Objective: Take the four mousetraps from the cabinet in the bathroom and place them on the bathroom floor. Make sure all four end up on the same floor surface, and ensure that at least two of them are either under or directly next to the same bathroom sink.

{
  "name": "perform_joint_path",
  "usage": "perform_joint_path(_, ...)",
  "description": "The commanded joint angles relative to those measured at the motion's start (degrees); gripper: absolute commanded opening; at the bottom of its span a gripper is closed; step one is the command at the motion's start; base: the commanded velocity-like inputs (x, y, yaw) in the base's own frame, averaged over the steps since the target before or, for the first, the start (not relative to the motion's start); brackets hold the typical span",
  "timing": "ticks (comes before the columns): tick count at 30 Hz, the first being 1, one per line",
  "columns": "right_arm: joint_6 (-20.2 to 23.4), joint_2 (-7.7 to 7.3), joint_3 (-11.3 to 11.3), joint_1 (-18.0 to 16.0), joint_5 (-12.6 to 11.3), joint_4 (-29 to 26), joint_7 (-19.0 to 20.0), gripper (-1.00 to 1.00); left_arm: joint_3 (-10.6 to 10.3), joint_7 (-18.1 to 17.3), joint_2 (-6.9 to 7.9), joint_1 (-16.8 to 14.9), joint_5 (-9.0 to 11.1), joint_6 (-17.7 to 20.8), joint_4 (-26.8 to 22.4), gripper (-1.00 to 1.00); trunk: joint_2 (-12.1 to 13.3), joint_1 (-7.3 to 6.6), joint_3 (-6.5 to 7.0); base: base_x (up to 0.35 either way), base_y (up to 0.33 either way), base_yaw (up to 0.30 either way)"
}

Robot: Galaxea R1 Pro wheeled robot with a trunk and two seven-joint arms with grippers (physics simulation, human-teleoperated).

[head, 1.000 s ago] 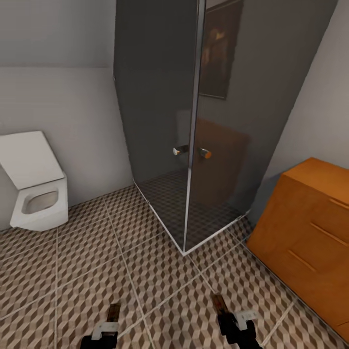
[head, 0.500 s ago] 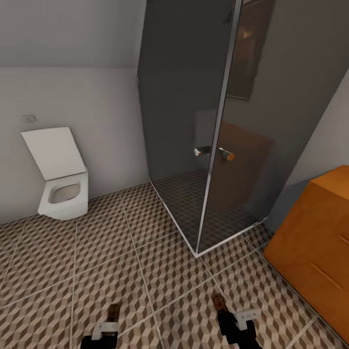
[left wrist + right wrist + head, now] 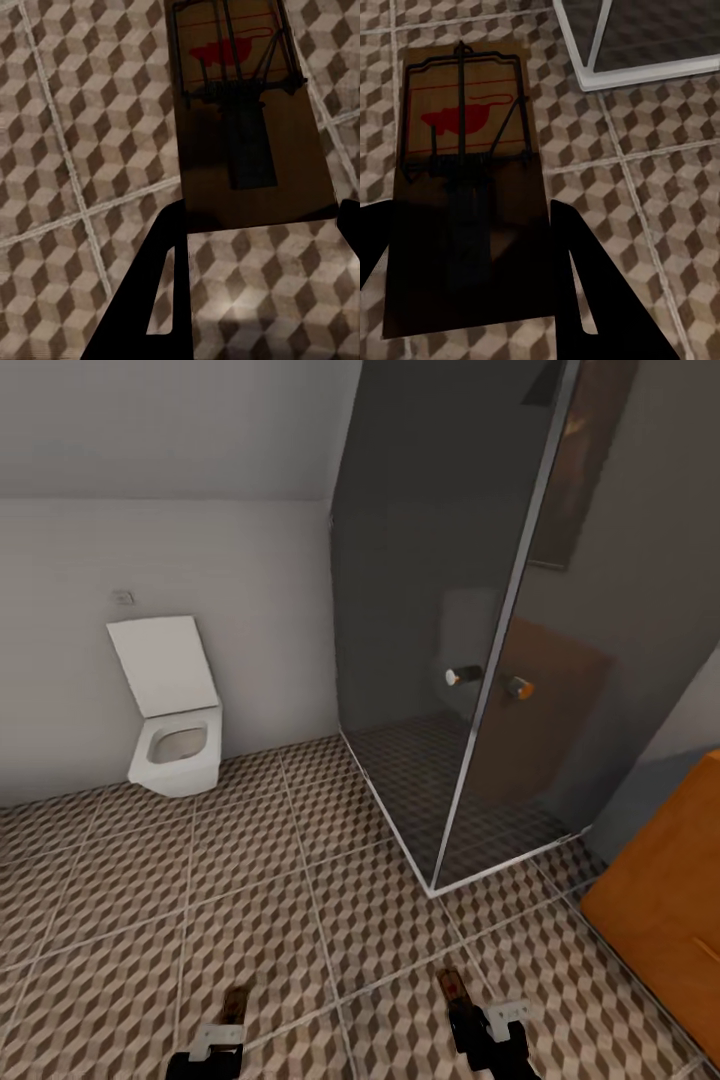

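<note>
Soft even render light; dim reflections on shower glass [image 3: 440,610]; wrist views darker, shadowed; slight compression blur.

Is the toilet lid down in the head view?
No, the toilet has its white lid raised against the wall, and the bowl is open.

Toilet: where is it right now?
In the head view the toilet stands at the left against the white wall, lid up, on the bathroom floor, left of the glass shower enclosure.
</note>
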Motion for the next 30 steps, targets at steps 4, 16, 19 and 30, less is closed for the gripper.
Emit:
perform_joint_path(4, -0.16, -0.04, 0.10, -0.02, 0.28, 0.25, -0.21, -1.00, -0.48, 0.10, -0.03, -0.10, 0.51, -0.38, 0.25, -1.00, -0.03, 0.00, -0.05, 0.000, 0.000, 0.235)
perform_joint_path(16, -0.16, -0.03, 0.10, -0.02, 0.28, 0.36, -0.21, -1.00, -0.48, 0.13, -0.03, -0.10, 0.51, -0.38, 0.25, -1.00, -0.03, 0.00, -0.05, 0.000, 0.000, 0.235)
perform_joint_path(19, -0.16, -0.04, 0.10, -0.02, 0.28, 0.37, -0.21, -1.00, -0.48, 0.15, -0.03, -0.10, 0.51, -0.38, 0.25, -1.00, -0.03, 0.00, -0.05, 0.000, 0.000, 0.235)
perform_joint_path(30, -0.16, -0.02, 0.10, -0.02, 0.28, 0.37, -0.21, -1.00, -0.48, 0.18, -0.03, -0.10, 0.51, -0.38, 0.25, -1.00, -0.03, 0.00, -0.05, 0.000, 0.000, 0.235)
